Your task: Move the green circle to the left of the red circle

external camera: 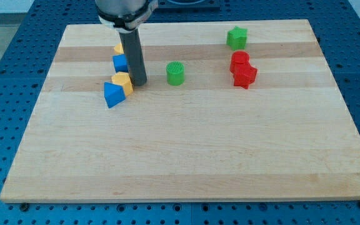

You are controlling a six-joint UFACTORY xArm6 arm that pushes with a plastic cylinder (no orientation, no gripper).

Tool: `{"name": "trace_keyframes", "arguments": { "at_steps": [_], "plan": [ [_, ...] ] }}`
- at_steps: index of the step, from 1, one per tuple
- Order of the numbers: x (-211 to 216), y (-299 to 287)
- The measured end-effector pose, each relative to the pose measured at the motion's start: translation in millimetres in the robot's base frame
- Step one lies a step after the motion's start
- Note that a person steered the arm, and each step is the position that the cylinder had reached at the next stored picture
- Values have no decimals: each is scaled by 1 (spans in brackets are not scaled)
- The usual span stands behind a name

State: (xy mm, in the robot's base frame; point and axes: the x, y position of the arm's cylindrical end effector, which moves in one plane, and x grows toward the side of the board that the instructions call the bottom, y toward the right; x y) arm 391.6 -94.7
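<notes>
The green circle [175, 73] sits on the wooden board in the upper middle. The red circle [239, 61] is to its right, touching a red star [244, 76] just below it. My tip [139, 83] is down on the board to the left of the green circle, with a gap between them. It stands right beside a yellow block [123, 81] on its left.
A blue block [113, 94] touches the yellow block at lower left. Another blue block [120, 62] and a yellow block [117, 48] sit behind the rod. A green star [237, 37] is near the view's top right. The board's [186, 162] edges border a blue perforated table.
</notes>
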Motion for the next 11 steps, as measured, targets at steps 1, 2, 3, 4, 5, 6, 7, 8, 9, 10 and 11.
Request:
{"name": "trace_keyframes", "arguments": {
  "at_steps": [1, 2, 3, 4, 5, 6, 7, 8, 9, 10, 11],
  "plan": [
    [0, 43],
    [-2, 83],
    [-1, 62],
    [-8, 30],
    [-23, 43],
    [-27, 90],
    [-27, 141],
    [-27, 138],
    [-32, 93],
    [-75, 77],
    [-128, 80]
  ]
}}
